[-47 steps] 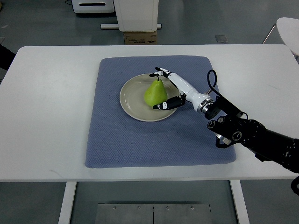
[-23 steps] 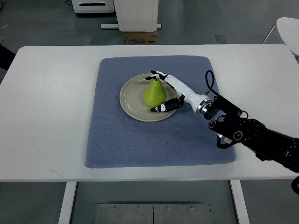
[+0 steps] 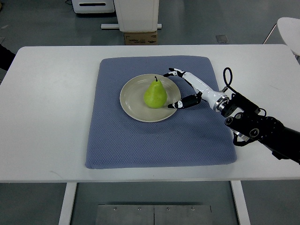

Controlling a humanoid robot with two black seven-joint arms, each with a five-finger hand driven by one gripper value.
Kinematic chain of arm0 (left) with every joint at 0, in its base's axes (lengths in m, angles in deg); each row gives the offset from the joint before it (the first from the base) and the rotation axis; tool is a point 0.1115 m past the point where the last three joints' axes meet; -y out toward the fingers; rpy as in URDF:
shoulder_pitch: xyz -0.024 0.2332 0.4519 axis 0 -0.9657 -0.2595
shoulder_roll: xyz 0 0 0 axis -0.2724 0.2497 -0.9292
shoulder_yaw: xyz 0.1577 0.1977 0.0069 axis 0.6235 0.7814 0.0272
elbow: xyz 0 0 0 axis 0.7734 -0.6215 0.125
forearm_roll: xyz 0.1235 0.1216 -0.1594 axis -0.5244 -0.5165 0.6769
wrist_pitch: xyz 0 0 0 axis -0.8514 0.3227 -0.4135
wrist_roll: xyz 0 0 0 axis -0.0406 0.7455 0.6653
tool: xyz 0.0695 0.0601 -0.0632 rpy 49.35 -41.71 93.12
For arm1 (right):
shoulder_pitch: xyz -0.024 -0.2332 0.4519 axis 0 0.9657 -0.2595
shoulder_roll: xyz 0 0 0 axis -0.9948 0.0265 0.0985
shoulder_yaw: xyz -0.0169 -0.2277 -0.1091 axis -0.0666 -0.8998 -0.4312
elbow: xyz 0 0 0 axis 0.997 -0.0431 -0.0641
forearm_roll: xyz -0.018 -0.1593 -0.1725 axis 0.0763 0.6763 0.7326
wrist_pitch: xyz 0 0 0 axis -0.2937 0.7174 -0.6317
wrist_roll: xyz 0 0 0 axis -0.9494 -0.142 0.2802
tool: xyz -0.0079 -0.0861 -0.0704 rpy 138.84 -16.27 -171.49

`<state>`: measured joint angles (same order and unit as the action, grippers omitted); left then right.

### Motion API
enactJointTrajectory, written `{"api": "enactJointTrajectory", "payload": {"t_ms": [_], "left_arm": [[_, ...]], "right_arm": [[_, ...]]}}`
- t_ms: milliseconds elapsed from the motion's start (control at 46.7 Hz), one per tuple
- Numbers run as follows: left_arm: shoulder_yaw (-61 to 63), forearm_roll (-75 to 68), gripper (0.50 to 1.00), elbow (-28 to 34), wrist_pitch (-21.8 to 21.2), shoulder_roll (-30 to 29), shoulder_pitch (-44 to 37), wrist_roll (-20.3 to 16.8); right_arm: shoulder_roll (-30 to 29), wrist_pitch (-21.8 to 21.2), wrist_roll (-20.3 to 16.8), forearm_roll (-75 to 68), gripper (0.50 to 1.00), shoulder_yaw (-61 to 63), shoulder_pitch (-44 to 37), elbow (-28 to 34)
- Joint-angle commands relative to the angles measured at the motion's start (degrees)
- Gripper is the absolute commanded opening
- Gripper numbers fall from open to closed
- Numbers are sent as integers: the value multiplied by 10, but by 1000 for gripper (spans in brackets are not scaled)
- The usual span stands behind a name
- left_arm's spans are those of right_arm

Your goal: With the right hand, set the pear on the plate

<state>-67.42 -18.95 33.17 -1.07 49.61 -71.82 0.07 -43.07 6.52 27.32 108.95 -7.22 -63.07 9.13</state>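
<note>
a: the pear (image 3: 155, 95) has smooth, slightly shiny green skin; the plate (image 3: 132, 105) is matt beige, like glazed ceramic.

b: the mat (image 3: 140, 140) is textured blue cloth on a smooth white table (image 3: 47, 117); the right hand (image 3: 187, 89) looks like glossy plastic.

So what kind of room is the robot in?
Probably a lab or test room: a plain white table on a grey floor, white equipment behind it, and just a pear on a plate.
</note>
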Motion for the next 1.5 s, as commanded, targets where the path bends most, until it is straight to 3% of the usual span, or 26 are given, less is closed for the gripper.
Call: {"api": "enactJointTrajectory", "payload": {"t_ms": [0, 364, 1199, 1349, 1478], "left_arm": [[0, 0, 1000, 0, 0, 0, 0, 0], [0, 0, 1000, 0, 0, 0, 0, 0], [0, 0, 1000, 0, 0, 0, 0, 0], [0, 0, 1000, 0, 1, 0, 0, 0], [0, 0, 1000, 0, 1, 0, 0, 0]], "right_arm": [[13, -4, 0, -11, 991, 0, -1, -1], [50, -6, -3, -141, 993, 23, 3, -26], [51, -10, -210, -162, 998, 382, 62, -19], [49, -37, -243, -162, 1000, 435, 77, -11], [49, -77, -271, -161, 1000, 510, 112, 34]]}}
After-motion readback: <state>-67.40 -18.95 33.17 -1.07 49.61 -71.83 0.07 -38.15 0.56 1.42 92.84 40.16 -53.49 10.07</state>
